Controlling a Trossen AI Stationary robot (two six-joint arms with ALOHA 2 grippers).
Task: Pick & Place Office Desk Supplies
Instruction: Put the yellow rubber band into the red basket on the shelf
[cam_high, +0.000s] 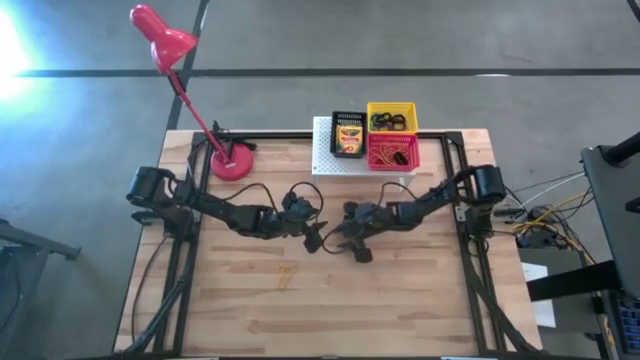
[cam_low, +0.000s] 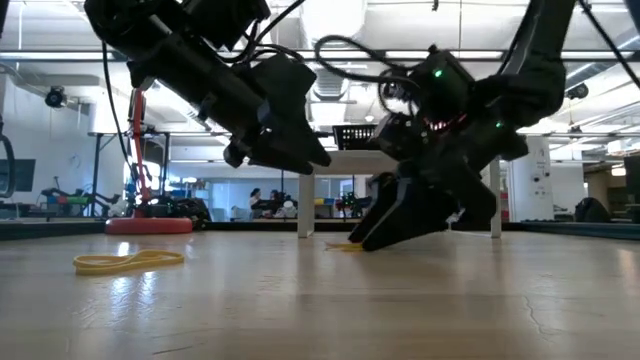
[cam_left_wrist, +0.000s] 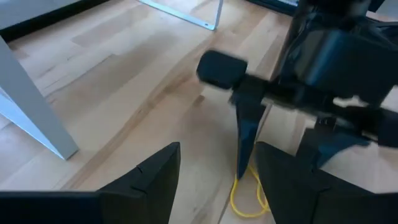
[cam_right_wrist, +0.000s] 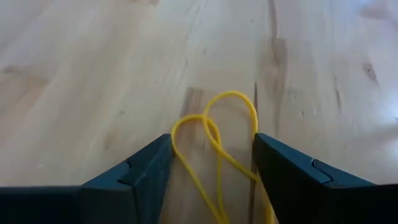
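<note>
Rubber band (cam_right_wrist: 214, 146) is flat on the wooden table (cam_high: 400, 290), lying right between the spread fingers of your right gripper (cam_right_wrist: 211, 171), which is down at the wood around it but hasn't clamped it. Your left gripper (cam_left_wrist: 214, 180) hangs just beside the right gripper, jaws apart, holding nothing. Another yellow band (cam_low: 128, 262) lies left of centre on the table, well apart from the right gripper.

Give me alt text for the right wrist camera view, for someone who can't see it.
A thin yellow rubber band, twisted into loops, lies on the light wooden tabletop between the two dark open fingers of the right end effector. Nothing else is in view.
</note>
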